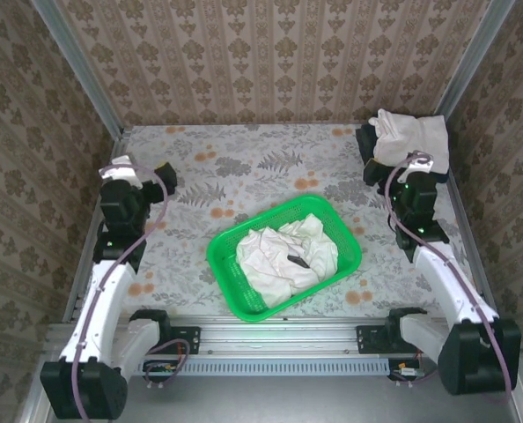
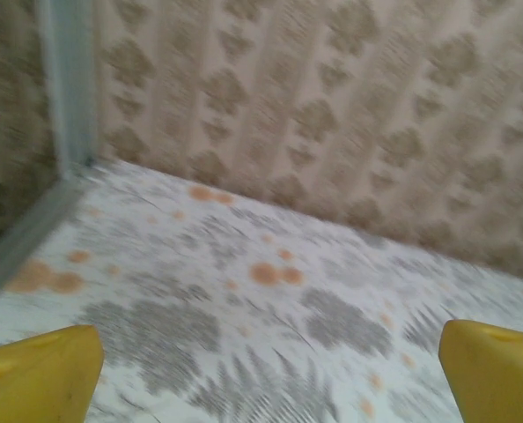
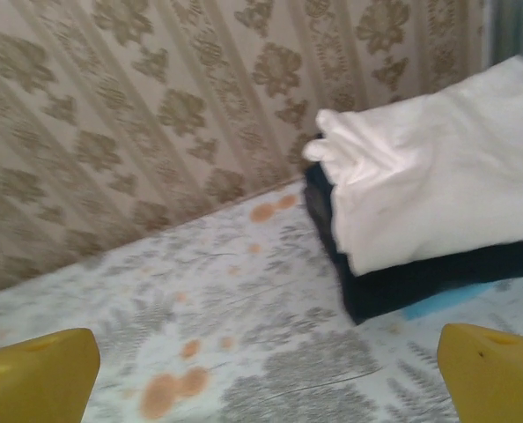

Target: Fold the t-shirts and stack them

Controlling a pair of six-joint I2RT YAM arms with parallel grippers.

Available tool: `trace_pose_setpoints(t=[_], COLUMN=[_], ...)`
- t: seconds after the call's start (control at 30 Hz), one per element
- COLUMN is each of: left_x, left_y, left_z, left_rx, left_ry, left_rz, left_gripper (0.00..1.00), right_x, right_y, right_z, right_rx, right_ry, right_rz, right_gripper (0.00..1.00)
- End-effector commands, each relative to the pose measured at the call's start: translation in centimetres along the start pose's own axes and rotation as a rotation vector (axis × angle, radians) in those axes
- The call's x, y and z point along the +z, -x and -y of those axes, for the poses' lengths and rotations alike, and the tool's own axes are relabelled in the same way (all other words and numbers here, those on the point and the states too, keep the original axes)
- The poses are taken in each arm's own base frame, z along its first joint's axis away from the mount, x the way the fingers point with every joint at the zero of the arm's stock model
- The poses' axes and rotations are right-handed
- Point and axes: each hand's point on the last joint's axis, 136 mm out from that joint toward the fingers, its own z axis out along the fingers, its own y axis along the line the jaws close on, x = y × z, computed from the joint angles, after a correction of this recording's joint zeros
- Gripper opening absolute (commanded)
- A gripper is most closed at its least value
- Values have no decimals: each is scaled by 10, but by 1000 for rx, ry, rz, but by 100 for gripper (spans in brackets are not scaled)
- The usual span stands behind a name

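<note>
Crumpled cream-white t-shirts lie heaped in a green mesh basket at the table's middle, a small dark tag on top. At the back right corner a folded cream t-shirt rests on a folded dark navy one. My right gripper is open just in front and left of that stack, nothing between its yellow fingertips. My left gripper is open over bare tablecloth at the left, its fingertips far apart.
Patterned walls close the table at the back and both sides, with a metal corner post near the left gripper. A light blue edge shows under the navy shirt. Floral tablecloth lies bare behind the basket.
</note>
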Motion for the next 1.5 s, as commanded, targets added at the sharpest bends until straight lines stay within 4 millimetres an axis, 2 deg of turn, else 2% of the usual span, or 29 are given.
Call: trace_pose_setpoints(t=[0.0, 0.13, 0.23, 0.37, 0.5, 0.63, 0.73, 0.8, 0.93, 1.1, 1.2, 1.33, 1.4, 1.47], left_x=[-2, 18, 41, 46, 58, 70, 85, 96, 108, 130, 141, 156, 159, 159], left_y=[-79, -128, -159, -207, -239, -251, -249, -240, -216, -176, -162, -154, -155, -158], left_z=[57, 115, 141, 181, 190, 191, 179, 165, 137, 64, 24, -2, -11, -9], left_rx=[49, 414, 595, 805, 925, 947, 968, 958, 915, 829, 789, 743, 715, 734], left_ry=[-248, -295, -296, -450, -466, -459, -371, -291, -180, 51, 146, 195, 248, 260], left_rz=[-370, -575, -676, -762, -863, -897, -896, -884, -856, -856, -861, -841, -865, -874], left_gripper=[100, 100, 100, 98, 86, 74, 44, 32, 25, 15, 14, 19, 31, 40], right_x=[-19, -43, -53, -63, -68, -71, -70, -69, -67, -63, -60, -56, -55, -54], right_y=[-70, -94, -105, -112, -110, -110, -112, -114, -116, -121, -125, -127, -129, -130], right_z=[-18, -22, -15, -6, 1, 3, 6, 8, 11, 16, 21, 24, 25, 25], right_rx=[196, 69, 50, 33, 12, 5, 0, -2, -3, 3, 8, 7, 11, 13], right_ry=[155, 58, 33, 10, -12, -13, -21, -25, -33, -45, -67, -77, -78, -76], right_rz=[-245, -317, -348, -357, -346, -342, -338, -336, -328, -322, -322, -329, -331, -329], right_gripper=[100, 100, 100, 100, 100, 100, 100, 100, 100, 100, 100, 100, 100, 100])
